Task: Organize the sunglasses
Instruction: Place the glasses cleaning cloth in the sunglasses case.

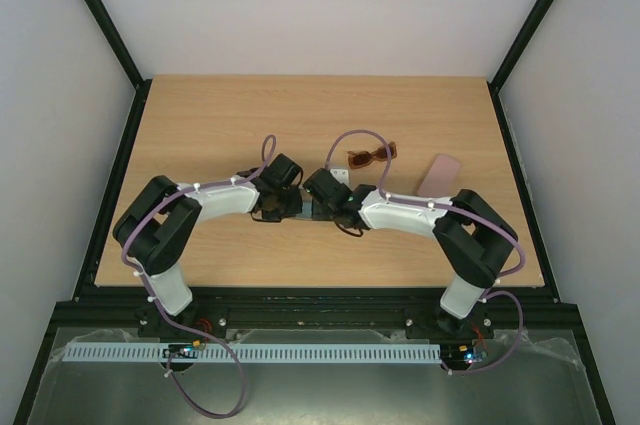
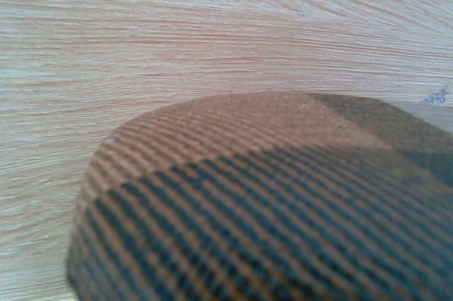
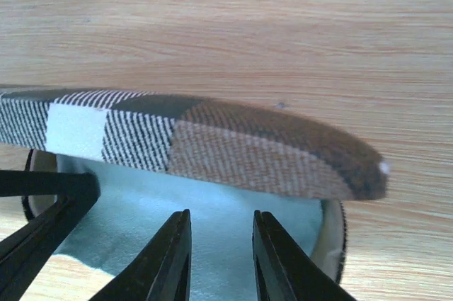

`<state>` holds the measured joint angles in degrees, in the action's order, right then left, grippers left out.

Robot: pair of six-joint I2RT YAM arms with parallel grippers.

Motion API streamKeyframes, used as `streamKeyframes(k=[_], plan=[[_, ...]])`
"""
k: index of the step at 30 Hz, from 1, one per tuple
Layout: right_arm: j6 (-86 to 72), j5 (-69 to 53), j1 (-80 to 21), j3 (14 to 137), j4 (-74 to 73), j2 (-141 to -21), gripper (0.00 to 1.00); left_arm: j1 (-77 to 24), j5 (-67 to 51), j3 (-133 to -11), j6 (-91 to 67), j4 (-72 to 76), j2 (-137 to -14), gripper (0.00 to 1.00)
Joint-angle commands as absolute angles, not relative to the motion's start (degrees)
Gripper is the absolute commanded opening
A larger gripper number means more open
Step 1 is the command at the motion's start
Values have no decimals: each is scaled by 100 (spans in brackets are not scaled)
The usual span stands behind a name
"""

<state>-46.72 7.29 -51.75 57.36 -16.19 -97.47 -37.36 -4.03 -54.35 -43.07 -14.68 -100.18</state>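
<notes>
Wooden worktop (image 1: 200, 125): brown sunglasses (image 1: 372, 155) noted far-right of right claw (image 3: 221, 217), long axis left-right; claw parted, empty; left claw (image 1: 283, 207) clenched.

The top external camera sits high above and behind the bases of the left arm (image 1: 168, 235) and the right arm (image 1: 470, 245), tilted down and forward, far enough off that the whole bench (image 1: 200, 135) fits in frame. The left wrist camera hangs very close over the checked case (image 2: 269, 202), whose blurred fabric fills its lower half with bench grain beyond, while the right wrist camera looks low past its own right tool (image 3: 221, 216) into the open case. All three views share that case at mid-bench, though from above the wrists hide most of it.
</notes>
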Motion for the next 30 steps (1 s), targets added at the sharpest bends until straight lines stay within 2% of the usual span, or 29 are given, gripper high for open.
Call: streamKeyframes(k=[1,11,24,30], plan=[[-4733,431,-5161,5703,-1449,-9741,24,-3700,-119,-5423,-4285,-1818,-10200,4],[-4728,232,-5164,5812,-1888,-10143,23,-3700,-130,-5406,-4311,-1802,-10195,4],[-4836,946,-5166,5703,-2230,-10189,24,-3700,16,-5411,-4240,-1895,-10119,4],[-4646,555,-5164,5715,-2031,-10214,20,-3700,-153,-5556,-4089,-1977,-9862,5]])
